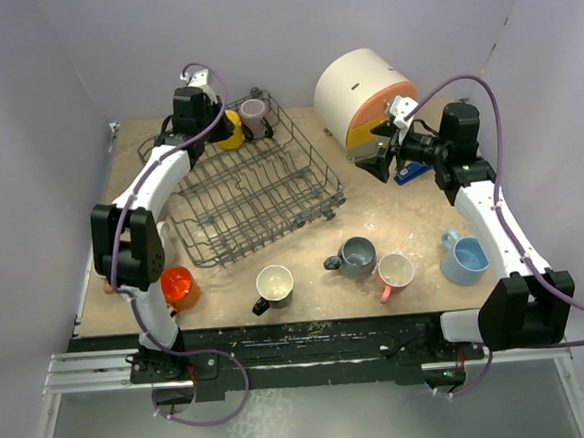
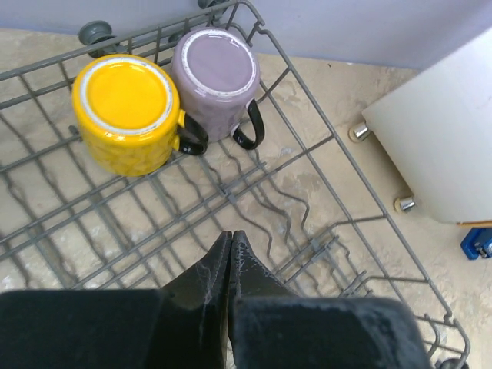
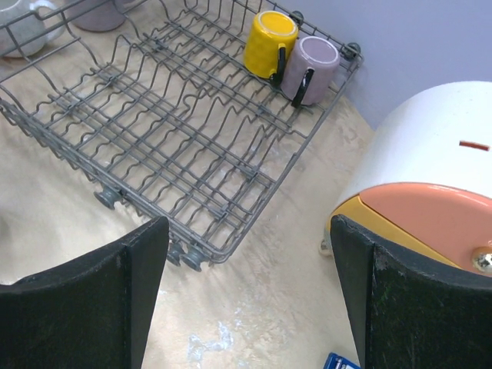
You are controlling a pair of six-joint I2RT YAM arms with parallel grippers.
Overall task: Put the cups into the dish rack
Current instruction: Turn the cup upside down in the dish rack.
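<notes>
With the yellow cup (image 2: 127, 115) and mauve cup (image 2: 217, 77) inverted in the far corner of the dish rack (image 1: 255, 186) and the left gripper (image 2: 231, 238) closed on nothing above it, the wide-spread, empty right gripper (image 3: 246, 254) would best straddle squarely the rim of the light blue cup (image 1: 465, 257) on the table (image 1: 392, 212)

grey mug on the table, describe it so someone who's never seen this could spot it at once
From the big wire dish rack, look to the table in front of its near right corner. The grey mug stands there upright between the black-handled white mug and the pink-handled mug; it alone is grey, with a dark handle pointing left.
</notes>
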